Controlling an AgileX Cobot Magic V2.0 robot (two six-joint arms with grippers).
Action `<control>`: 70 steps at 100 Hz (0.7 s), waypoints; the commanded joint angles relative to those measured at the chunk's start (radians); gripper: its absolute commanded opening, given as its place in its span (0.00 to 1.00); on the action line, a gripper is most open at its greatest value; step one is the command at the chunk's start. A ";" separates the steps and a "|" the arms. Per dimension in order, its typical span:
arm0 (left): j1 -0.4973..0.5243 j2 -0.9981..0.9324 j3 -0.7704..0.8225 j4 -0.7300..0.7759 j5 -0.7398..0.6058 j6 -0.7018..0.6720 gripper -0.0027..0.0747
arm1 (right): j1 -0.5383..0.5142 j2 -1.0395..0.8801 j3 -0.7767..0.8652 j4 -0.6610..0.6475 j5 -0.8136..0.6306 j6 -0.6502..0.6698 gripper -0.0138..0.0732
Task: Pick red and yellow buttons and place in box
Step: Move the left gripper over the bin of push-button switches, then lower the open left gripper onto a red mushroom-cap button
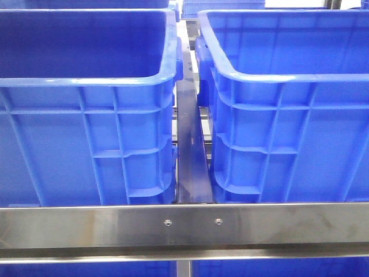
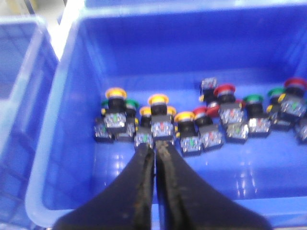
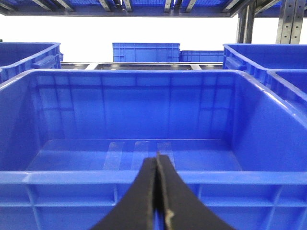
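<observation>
Two big blue bins (image 1: pixel 86 104) stand side by side behind a steel rail (image 1: pixel 184 228). The right gripper (image 3: pixel 157 163) hangs pressed closed and empty before a bare blue box (image 3: pixel 144 120). The left gripper (image 2: pixel 156 151), closed and empty, hovers well above and short of yellow buttons (image 2: pixel 158 99) and red buttons (image 2: pixel 224 90) clustered on their bin's floor.

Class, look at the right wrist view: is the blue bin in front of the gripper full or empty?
Empty. The bin shows only its bare blue floor with faint reflections; no buttons lie in it.
</observation>
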 commanded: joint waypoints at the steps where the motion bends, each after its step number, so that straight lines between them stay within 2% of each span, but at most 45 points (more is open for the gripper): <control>1: 0.003 0.039 -0.038 0.002 -0.057 0.000 0.01 | -0.002 -0.022 0.000 -0.009 -0.084 -0.002 0.08; 17: 0.003 0.063 -0.038 0.005 -0.044 0.000 0.02 | -0.002 -0.022 0.000 -0.009 -0.084 -0.002 0.08; 24: 0.003 0.063 -0.038 0.008 -0.043 0.000 0.09 | -0.002 -0.022 0.000 -0.009 -0.084 -0.002 0.08; 31: 0.003 0.063 -0.038 0.012 -0.043 0.000 0.22 | -0.002 -0.022 0.000 -0.009 -0.084 -0.002 0.08; 46: 0.003 0.063 -0.038 0.013 -0.041 0.000 0.63 | -0.002 -0.022 0.000 -0.009 -0.084 -0.002 0.08; 51: 0.003 0.063 -0.038 0.013 -0.047 -0.006 0.72 | -0.002 -0.022 0.000 -0.009 -0.084 -0.002 0.08; 56: 0.003 0.063 -0.038 0.013 -0.057 -0.006 0.75 | -0.002 -0.022 0.000 -0.009 -0.084 -0.002 0.08; 70: 0.001 0.063 -0.038 -0.016 -0.075 0.000 0.74 | -0.002 -0.022 0.000 -0.009 -0.084 -0.002 0.08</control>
